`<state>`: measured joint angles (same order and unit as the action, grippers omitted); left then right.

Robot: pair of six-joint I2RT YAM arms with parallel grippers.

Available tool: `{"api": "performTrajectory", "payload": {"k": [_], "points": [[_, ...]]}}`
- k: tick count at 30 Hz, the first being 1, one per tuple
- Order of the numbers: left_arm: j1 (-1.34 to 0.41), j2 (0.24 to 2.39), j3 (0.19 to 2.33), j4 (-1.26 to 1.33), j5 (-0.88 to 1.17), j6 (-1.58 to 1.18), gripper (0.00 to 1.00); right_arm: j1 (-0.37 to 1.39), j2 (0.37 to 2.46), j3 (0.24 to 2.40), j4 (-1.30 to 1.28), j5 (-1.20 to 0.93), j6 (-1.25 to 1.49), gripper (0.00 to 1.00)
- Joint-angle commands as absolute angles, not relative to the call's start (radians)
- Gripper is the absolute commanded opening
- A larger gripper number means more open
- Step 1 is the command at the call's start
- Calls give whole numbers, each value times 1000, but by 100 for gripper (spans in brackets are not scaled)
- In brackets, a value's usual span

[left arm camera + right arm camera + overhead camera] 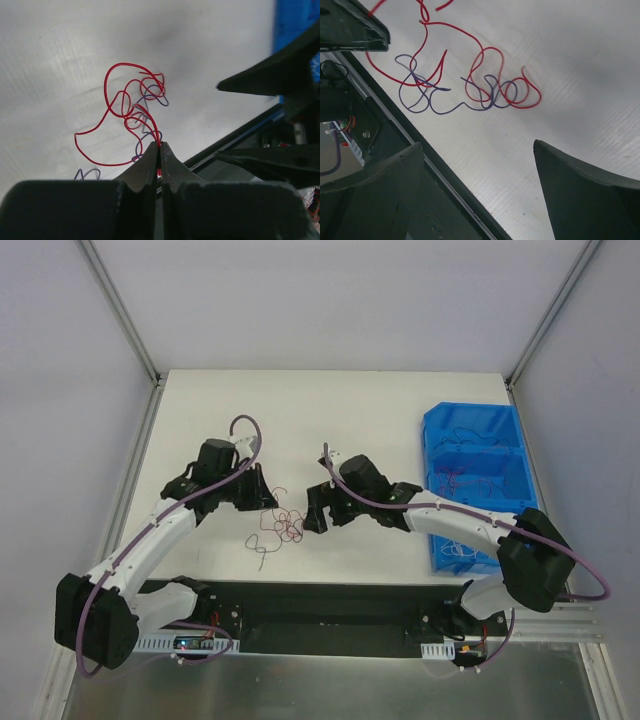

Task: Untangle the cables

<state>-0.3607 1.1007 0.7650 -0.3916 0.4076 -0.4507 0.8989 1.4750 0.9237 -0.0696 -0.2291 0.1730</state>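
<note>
We see the cables (281, 526) lying as a small loose clump on the white table (350, 410), toward its near edge and a little left of the middle, between the two arms. The left gripper (266, 500) sits at the clump's left side, and its wrist view shows the jaws pressed together on the red cable (131, 102) – the strand rises straight out of the closed tips of the left gripper (160, 146) and curls up into several loops. A purple cable (150, 107) threads through those red loops, and we cannot tell whether it is also pinched. The right gripper (316, 512) hovers just beside the clump on its right side, its jaws spread wide and holding nothing. Its own view looks down between the two dark fingertips of the right gripper (477, 147) at the table, where red loops (485, 75) and purple curls (432, 95) cross each other flat on the surface (a corner of the left gripper (355, 27) shows at the upper left). From the left wrist the open right gripper (220, 121) shows at the right side of the view, apart from the strands. Along the right edge of the table stand blue bins (432, 440) – more thin wires lie inside them, well apart from the clump.
</note>
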Motion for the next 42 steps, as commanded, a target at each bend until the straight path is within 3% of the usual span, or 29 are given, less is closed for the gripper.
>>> {"api": "performTrajectory", "payload": {"k": [1, 13, 17, 22, 33, 35, 37, 39, 42], "points": [[-368, 1008, 857, -333, 541, -420, 0, 907, 1451, 945, 24, -216, 184, 93], [-368, 1037, 1071, -204, 722, -489, 0, 905, 1284, 821, 296, -164, 192, 92], [-368, 1061, 1094, -172, 745, -512, 0, 905, 1261, 801, 371, -157, 196, 85], [-368, 1072, 1106, -141, 755, -535, 0, 905, 1298, 822, 419, -222, 231, 74], [-368, 1074, 1138, -80, 782, -604, 0, 907, 1414, 804, 443, -192, 236, 69], [-368, 1077, 1153, -74, 788, -614, 0, 905, 1422, 799, 446, -178, 239, 56], [-368, 1081, 1164, -71, 787, -615, 0, 900, 1419, 789, 468, -183, 241, 34], [-368, 1083, 1172, -72, 784, -618, 0, 900, 1404, 784, 476, -169, 241, 31], [-368, 1089, 1181, -71, 792, -630, 0, 896, 1376, 772, 489, -173, 239, 35]]}}
